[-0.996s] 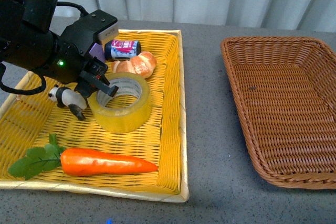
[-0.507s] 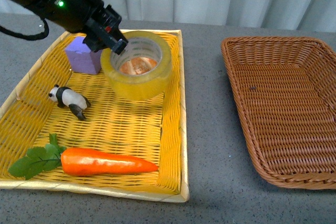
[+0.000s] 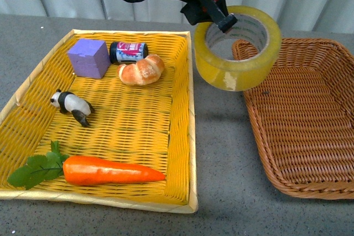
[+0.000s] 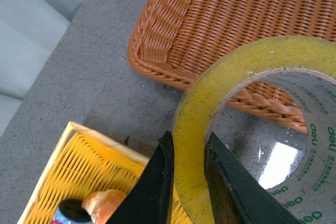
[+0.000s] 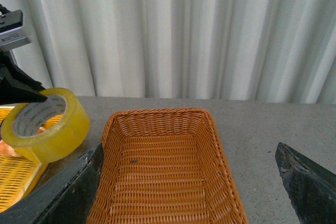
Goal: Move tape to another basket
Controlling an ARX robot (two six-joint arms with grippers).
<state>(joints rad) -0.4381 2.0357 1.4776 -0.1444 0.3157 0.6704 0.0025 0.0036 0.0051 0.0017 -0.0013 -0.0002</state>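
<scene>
My left gripper (image 3: 221, 23) is clamped on the tape (image 3: 238, 64), a wide yellowish translucent roll with a white printed core. In the left wrist view my two black fingers pinch the roll's wall, one inside the core and one on the outer face, with my left gripper (image 4: 189, 145) closed tight on the tape (image 4: 195, 103). The roll hangs in the air, tilted, its opening facing up. In the front view it sits between the yellow woven tray (image 3: 182, 136) and the brown wicker basket (image 3: 332, 81), overlapping the basket's left rim. The grey table (image 3: 221, 153) lies below. Nothing is inside the basket (image 5: 163, 171), as the right wrist view shows. My right gripper (image 5: 188, 148) hovers near the basket with its jaws spread wide and nothing between them, and the tape (image 5: 52, 135) shows off to one side of that view. In the tray lie a purple block (image 3: 88, 57), a small can (image 3: 128, 51), a croissant (image 3: 141, 70), a panda figure (image 3: 71, 105) and a carrot (image 3: 110, 171).
</scene>
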